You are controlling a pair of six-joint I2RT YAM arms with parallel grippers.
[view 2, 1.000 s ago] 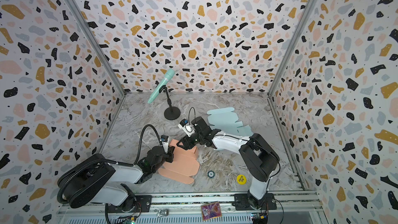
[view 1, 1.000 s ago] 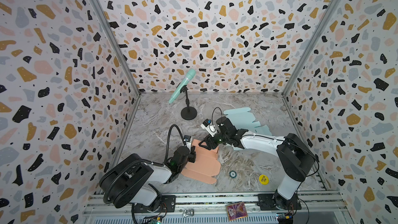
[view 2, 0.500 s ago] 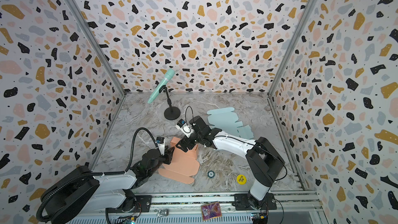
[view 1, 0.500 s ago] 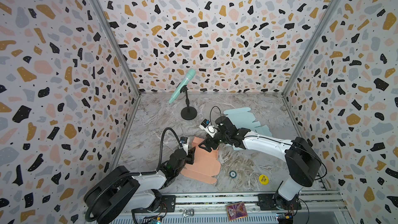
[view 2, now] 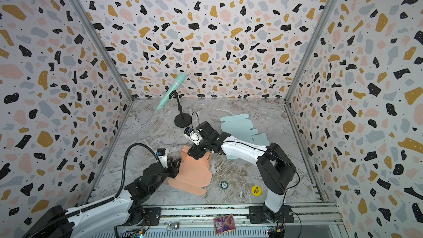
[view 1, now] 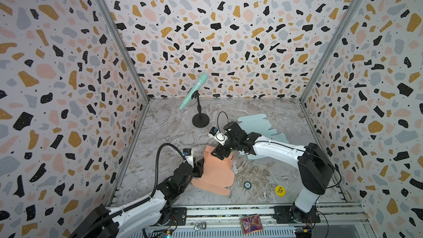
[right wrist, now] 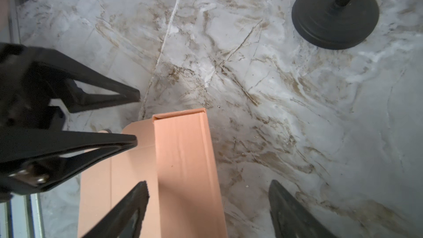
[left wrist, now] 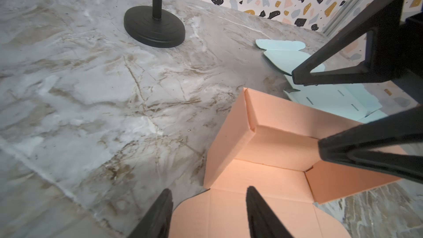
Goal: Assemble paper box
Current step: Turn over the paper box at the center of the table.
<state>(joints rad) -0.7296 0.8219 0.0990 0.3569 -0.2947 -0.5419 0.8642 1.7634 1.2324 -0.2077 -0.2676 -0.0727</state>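
Judging from its thin creased panels, we take the peach paper box [view 1: 214,170] to be light, springy card: stiff across a panel, weak along its folds, and likely to slide on the marble table [view 1: 169,129] if pushed from one side only. It lies well in front of the black microphone stand [view 1: 200,120], on the robot's side of it, partly built. One long wall [right wrist: 185,168] is folded up double on the side facing the stand, a short end wall [left wrist: 229,147] stands beside it, and the rounded lid flap [view 1: 211,185] lies flat on the side away from the stand.

Our left gripper [left wrist: 209,204] sits at the box's left edge, about midway along it, with its jaws apart, one finger over the flap and one over bare table, and grasps nothing. Our right gripper [right wrist: 208,198] hangs over the raised long wall with its jaws spread wide, straddling that wall without pinching it, so it too is released.

We would take hold on the upper rim of a standing wall, close to a corner fold where the card is stiffest, and pinch gently, since a hard squeeze may crease it. We think the other gripper should brace the floor panel, or the box may skid or the walls spring open. A flat pale blue box blank [view 1: 256,124] lies to one side of the stand, under the right arm, untouched.
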